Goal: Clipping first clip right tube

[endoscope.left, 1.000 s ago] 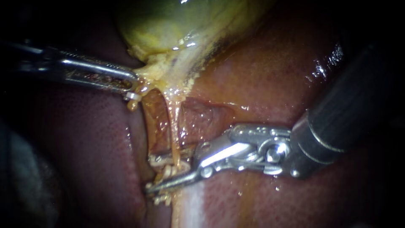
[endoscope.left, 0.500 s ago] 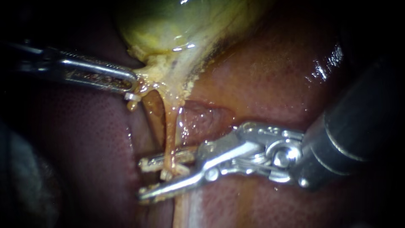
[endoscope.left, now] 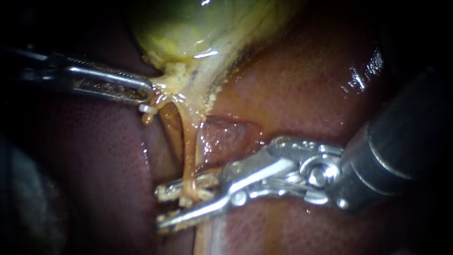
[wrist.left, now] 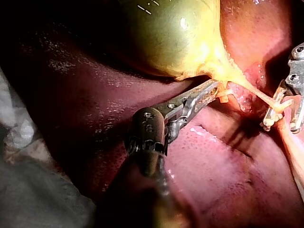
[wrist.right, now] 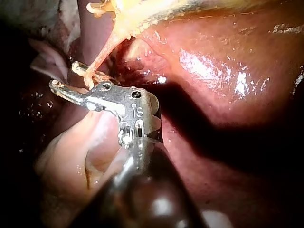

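Endoscope view: right instrument (endoscope.left: 161,207), hand spread with the right tube (endoscope.left: 188,151) between its 2 halves; left instrument (endoscope.left: 148,92), hand pinching the gallbladder (endoscope.left: 188,28) neck

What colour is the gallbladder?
The gallbladder is greenish yellow; clearest in the left wrist view.

Single bright light from the camera side; field falling off to black at far left and far right. Wet red-brown liver (endoscope.left: 292,85) as the ground under everything, finely speckled at near left. Sharp white glare spots (endoscope.left: 373,59) on the far right slope, broader sheen on the same surface in the right wrist view. Crumpled grey cloth (wrist.left: 33,194) at the near left edge, dim, partly in shadow. No walls, floor or furniture in view.
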Robot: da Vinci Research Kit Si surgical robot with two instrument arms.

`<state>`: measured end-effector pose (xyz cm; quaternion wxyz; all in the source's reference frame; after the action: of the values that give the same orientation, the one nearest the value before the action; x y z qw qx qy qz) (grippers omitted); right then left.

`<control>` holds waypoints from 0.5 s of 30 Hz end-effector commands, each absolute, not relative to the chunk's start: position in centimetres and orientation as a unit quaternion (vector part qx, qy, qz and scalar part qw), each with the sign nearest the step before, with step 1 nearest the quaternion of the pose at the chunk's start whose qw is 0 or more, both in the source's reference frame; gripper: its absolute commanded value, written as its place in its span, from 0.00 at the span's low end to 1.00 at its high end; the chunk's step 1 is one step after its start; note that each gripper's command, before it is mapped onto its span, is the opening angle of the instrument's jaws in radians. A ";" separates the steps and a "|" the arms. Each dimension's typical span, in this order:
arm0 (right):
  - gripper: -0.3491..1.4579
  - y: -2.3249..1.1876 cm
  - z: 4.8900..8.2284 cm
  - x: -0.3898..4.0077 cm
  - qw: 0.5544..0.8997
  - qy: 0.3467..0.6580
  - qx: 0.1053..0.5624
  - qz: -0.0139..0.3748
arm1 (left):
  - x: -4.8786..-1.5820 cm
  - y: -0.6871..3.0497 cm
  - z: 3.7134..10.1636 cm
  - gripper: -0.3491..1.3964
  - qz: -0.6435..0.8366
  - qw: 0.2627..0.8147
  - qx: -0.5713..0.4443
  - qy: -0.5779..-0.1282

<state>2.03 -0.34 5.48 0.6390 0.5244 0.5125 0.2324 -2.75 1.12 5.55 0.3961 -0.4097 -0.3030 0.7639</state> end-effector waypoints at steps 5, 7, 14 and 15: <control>0.22 -0.33 5.50 2.00 0.637 0.508 0.528 0.239 | -2.74 1.13 5.57 0.00 0.764 0.396 -0.410 -0.303; 0.20 -0.33 5.51 2.00 0.637 0.507 0.528 0.243 | -2.74 1.13 5.57 0.00 0.764 0.396 -0.410 -0.303; 0.00 -0.31 5.53 1.96 0.630 0.493 0.539 0.262 | -2.74 1.13 5.57 0.00 0.764 0.396 -0.410 -0.303; 0.00 -0.31 5.53 1.95 0.630 0.492 0.541 0.264 | -2.74 1.13 5.57 0.00 0.764 0.396 -0.410 -0.303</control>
<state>1.95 -0.30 5.53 0.6294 0.5410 0.4915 0.2640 -2.74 1.13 5.57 0.3957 -0.4097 -0.3032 0.7639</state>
